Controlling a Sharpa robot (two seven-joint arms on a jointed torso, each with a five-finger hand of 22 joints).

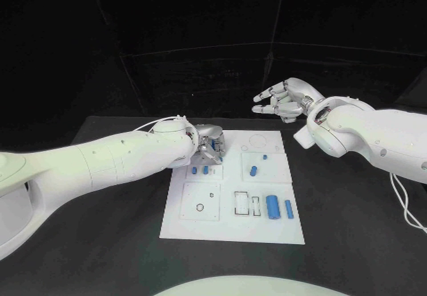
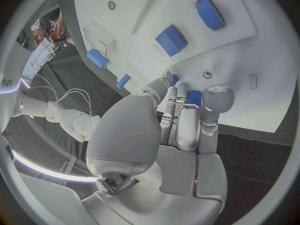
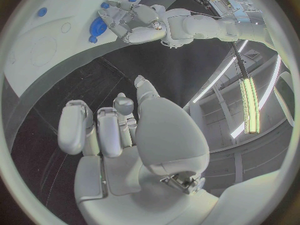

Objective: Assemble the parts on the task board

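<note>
Several blue parts (image 1: 273, 207) lay on the white task board (image 1: 233, 229), mid black counter (image 1: 356, 234). Left hand (image 1: 210, 148) pressed there, apparently pinching a small blue piece (image 2: 194, 97). Right hand (image 1: 286, 97) hovered empty, fingers apart, against dark drapes (image 1: 213, 55).

A black table (image 1: 356, 216) stands before a black backdrop (image 1: 178, 61).

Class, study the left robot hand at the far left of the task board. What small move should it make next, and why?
Probably a short lift straight up. The left robot hand is down on the task board, and the wrist view shows a small blue part between its fingertips, so it seems gripped. The right robot hand hangs clear of the board, holding nothing.
</note>
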